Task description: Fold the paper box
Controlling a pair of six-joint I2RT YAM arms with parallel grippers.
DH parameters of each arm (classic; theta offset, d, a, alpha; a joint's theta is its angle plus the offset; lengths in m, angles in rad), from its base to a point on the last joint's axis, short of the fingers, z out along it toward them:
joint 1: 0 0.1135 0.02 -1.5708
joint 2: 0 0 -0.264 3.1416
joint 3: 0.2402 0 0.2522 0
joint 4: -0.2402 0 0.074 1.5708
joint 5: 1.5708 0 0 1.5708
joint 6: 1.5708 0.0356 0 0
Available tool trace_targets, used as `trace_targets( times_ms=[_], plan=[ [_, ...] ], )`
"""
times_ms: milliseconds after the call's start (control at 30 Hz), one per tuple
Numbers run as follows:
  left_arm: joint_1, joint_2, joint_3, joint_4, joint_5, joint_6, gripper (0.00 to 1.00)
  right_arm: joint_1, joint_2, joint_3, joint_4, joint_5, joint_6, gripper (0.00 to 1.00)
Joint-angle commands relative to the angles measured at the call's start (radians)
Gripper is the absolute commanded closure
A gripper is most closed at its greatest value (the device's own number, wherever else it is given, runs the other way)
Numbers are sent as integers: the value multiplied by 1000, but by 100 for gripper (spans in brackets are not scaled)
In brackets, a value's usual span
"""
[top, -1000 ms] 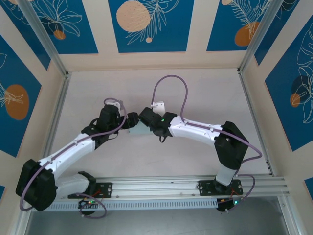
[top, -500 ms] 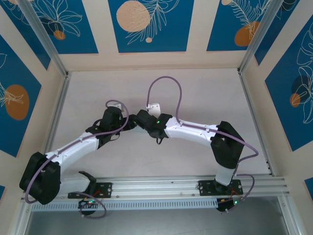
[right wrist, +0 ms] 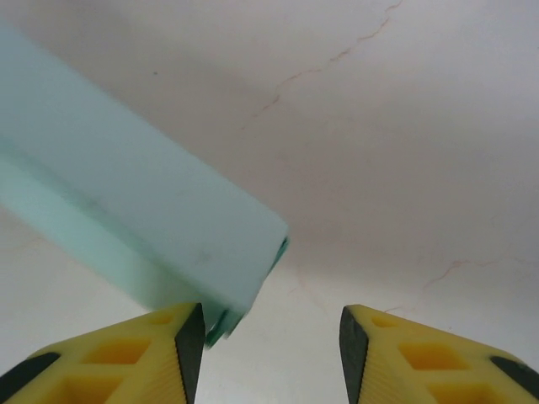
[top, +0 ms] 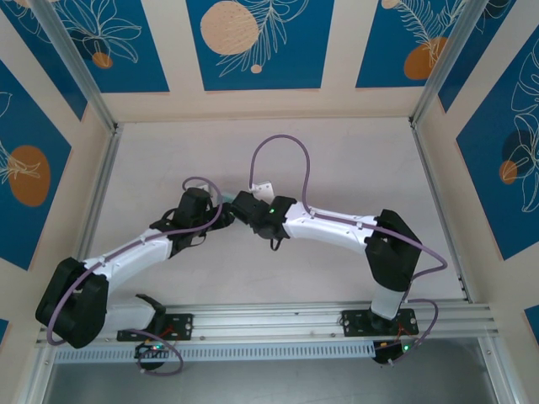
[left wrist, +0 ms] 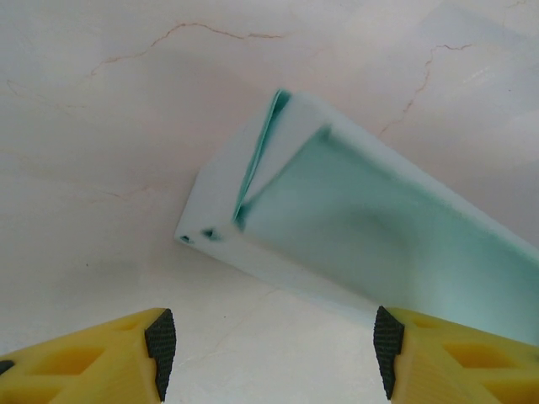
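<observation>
The paper box is a pale mint folded card box lying on the table, with a tucked flap showing at its near end. My left gripper is open just short of it, and its right fingertip is close to the box's lower edge. In the right wrist view the paper box runs off to the upper left. My right gripper is open, its left fingertip right at the box's corner, with bare table between the pads. From above, both wrists meet over the box and hide most of it.
The left arm and right arm arch in to the table's middle. A purple cable loops above the right wrist. Aluminium frame posts and patterned walls close in the pale marbled table.
My right gripper has gone from shut to open. Both wrists have moved closer together and slightly farther back, covering the box from above. The left jaws narrowed a little.
</observation>
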State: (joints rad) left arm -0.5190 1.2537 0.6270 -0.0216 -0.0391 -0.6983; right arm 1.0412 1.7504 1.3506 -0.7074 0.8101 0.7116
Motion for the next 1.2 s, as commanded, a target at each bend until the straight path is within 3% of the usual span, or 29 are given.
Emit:
trace_targets(
  times_ms=[0, 467, 700, 767, 933, 1167],
  plan=[
    [9, 7, 4, 15, -8, -4, 35, -2, -61, 23, 6, -84, -24, 50],
    [9, -54, 42, -9, 18, -1, 34, -124, -106, 70, 71, -287, 1, 48],
    [8, -171, 58, -93, 5, -14, 33, -163, -65, 130, 21, -283, 69, 46],
    [9, -202, 85, -129, -21, 0, 29, -163, -51, 142, 10, -278, 77, 45],
    [17, -144, 204, -183, -72, 106, 7, -165, -33, 141, 2, -264, 92, 45],
    [45, 75, 350, -197, -53, 205, 1, -172, -26, 122, -7, -233, 116, 45]
  ],
)
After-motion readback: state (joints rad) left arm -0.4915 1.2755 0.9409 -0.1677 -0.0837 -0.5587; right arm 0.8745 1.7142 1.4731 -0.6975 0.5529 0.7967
